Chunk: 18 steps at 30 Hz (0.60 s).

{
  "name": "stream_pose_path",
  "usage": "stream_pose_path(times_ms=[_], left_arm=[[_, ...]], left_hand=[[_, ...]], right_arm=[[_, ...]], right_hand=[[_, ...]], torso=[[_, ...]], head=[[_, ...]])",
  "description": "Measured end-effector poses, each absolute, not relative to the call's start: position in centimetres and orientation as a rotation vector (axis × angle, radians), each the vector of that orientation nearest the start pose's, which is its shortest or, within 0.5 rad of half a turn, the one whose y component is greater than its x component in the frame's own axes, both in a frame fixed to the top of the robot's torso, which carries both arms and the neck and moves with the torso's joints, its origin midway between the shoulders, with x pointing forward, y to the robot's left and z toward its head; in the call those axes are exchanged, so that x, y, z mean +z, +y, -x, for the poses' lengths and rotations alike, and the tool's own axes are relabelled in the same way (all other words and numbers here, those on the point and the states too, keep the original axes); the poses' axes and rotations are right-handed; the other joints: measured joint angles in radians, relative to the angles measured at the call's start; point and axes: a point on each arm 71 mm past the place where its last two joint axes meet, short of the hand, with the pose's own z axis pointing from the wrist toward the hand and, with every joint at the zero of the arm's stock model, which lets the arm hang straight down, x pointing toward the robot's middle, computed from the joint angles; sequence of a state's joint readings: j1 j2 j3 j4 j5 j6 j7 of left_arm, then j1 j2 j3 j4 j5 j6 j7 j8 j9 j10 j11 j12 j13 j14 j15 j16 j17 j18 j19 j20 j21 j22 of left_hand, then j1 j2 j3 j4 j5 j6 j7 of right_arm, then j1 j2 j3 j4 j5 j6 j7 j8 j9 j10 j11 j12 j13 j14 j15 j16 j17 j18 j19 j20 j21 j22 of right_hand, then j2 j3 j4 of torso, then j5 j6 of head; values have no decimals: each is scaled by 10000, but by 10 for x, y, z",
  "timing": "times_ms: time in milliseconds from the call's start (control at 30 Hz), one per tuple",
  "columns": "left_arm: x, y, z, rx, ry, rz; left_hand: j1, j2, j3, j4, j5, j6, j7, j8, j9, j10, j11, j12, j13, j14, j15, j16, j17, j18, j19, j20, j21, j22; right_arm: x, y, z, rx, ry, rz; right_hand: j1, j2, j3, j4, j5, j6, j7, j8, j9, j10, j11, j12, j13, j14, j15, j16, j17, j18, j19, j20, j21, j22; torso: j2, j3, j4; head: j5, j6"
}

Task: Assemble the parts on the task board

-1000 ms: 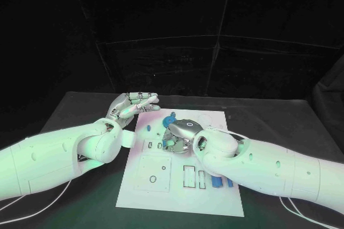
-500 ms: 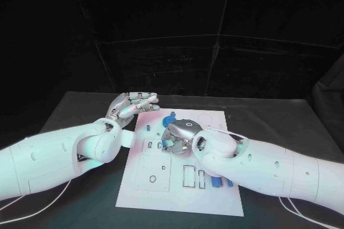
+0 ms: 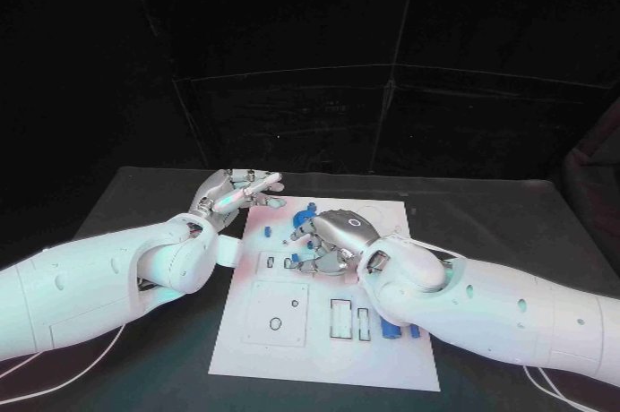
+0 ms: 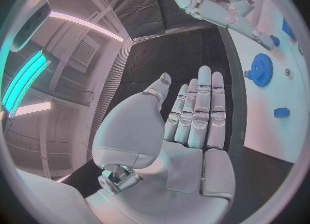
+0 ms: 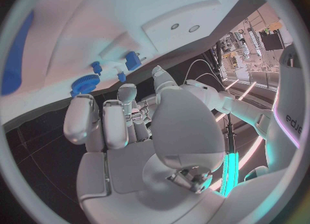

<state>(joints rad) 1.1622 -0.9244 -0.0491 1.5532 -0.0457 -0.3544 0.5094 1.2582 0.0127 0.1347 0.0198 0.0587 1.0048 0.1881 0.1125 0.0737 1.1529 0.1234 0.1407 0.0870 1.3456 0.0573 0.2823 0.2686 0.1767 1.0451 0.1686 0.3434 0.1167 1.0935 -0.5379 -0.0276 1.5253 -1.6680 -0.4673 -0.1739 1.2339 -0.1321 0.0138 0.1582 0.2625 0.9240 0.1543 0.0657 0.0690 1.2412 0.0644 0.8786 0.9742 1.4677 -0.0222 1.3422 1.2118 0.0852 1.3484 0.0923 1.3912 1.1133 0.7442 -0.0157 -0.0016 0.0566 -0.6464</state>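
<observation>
Your right hand (image 3: 330, 242) hovers over the task board (image 3: 323, 340), fingers curled, grasp unclear. Your left hand (image 3: 233, 191) waits off-board, fingers flat together. Approach the blue gear (image 3: 305, 218) slowly, fingertips centred.

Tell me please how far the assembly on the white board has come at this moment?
Early, it seems. Done: nothing that I can see; a blue gear lies loose on the board. In hand: the right hand is over the board's middle; whether it holds a part I cannot tell. The left hand is open beside the board's far corner. Left: blue pieces lie loose near the right forearm.
</observation>
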Motion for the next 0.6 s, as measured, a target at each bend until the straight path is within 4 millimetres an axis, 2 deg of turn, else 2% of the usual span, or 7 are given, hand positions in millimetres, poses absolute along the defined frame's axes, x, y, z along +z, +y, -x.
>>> stream_pose_path(times_ms=[100, 200, 300, 333, 400, 533, 600], left_arm=[[-190, 248, -476, -14667, 13514, 10407], [-190, 251, -478, -14180, 14325, 10097], [-188, 252, -481, -13476, 15705, 9519], [-188, 251, -482, -13221, 16209, 9282], [-186, 248, -484, -12550, 17436, 8571], [-186, 240, -487, -11091, 19391, 6866], [-185, 234, -490, -10294, 20142, 5905]], left_hand=[[-187, -187, -113, 113, 0, 472, -445, 117, 59, 1074, -477, 387, 263, 1100, -545, 2024, 1581, -1, 1478, -555, 958, 438], [-496, -237, -262, 269, 0, 879, -741, 204, 152, 2010, -810, 938, 772, 1178, -882, 7001, 6348, -2, 2468, -945, 1887, 925], [-1040, -178, -565, 702, 0, 1115, -869, 424, 323, 2323, -1055, 1722, 1510, 1208, -980, 10116, 9627, 0, 2844, -1153, 2673, 1406], [-1136, -103, -627, 803, 0, 1201, -919, 520, 386, 2399, -1089, 1991, 1734, 1193, -1015, 10848, 10086, -4, 2907, -1205, 2882, 1534], [-1190, -5, -843, 1016, 0, 1169, -1014, 824, 604, 2124, -1173, 2874, 2551, 1201, -1149, 11866, 10342, -460, 3905, -1286, 5872, 5226], [-1269, 106, -1374, 1237, 0, 971, -1098, 1620, 1198, 1260, -1244, 4695, 4189, 1208, -1228, 12243, 10396, -614, 3968, -1351, 7522, 7218], [-1319, 348, -1620, 1427, 0, 706, -1151, 2140, 1621, 1008, -1254, 6145, 5578, 1214, -1236, 12573, 10395, -770, 4167, -1372, 8559, 8599]], right_arm=[[-198, -61, -436, 9396, 14479, 3048], [-185, -89, -436, 9984, 14307, 2760], [-164, -122, -446, 10225, 14295, 2030], [-158, -132, -449, 10250, 14300, 1742], [-148, -153, -455, 10309, 14386, 1075], [-140, -186, -461, 10268, 14628, -37], [-138, -199, -464, 10210, 14732, -498]], right_hand=[[259, 127, -67, -67, 49, -14, 13, 61, 17, -189, -12, -178, -170, 9, 9, -325, -383, 0, -286, 0, -224, -391], [481, 247, -133, -133, 49, 137, -75, 182, 56, -266, -75, -345, -347, 9, 9, -563, -650, 0, -408, -15, -370, -665], [687, 344, -146, -183, 41, 145, -76, 182, 56, -304, -57, -337, -373, 9, 9, -600, -715, -1, -413, -20, -417, -723], [717, 375, -159, -222, -3, 152, -82, 182, 56, -298, -63, -295, -355, 9, 9, -600, -718, -1, -441, -48, -417, -728], [760, 418, -158, -220, -6, 182, -112, 182, 55, -265, -95, -270, -339, 9, 9, -644, -718, -1, -441, -48, -417, -728], [838, 496, -150, -282, 93, 201, -132, 232, 55, -229, -130, -229, -339, 9, 9, -645, -718, -1, -441, -48, -417, -737], [837, 495, -149, -282, 94, 217, -148, 232, 54, -229, -129, -229, -339, 9, 9, -645, -733, -1, -441, -48, -417, -737]], torso=[[-19, 4, -10], [-64, 6, -11], [-138, 21, -10], [-164, 25, -10], [-228, 39, -12], [-359, 72, -14], [-426, 92, -18]], head=[[14, 14], [22, -3], [23, -44], [23, -59], [29, -91], [46, -177], [55, -199]])
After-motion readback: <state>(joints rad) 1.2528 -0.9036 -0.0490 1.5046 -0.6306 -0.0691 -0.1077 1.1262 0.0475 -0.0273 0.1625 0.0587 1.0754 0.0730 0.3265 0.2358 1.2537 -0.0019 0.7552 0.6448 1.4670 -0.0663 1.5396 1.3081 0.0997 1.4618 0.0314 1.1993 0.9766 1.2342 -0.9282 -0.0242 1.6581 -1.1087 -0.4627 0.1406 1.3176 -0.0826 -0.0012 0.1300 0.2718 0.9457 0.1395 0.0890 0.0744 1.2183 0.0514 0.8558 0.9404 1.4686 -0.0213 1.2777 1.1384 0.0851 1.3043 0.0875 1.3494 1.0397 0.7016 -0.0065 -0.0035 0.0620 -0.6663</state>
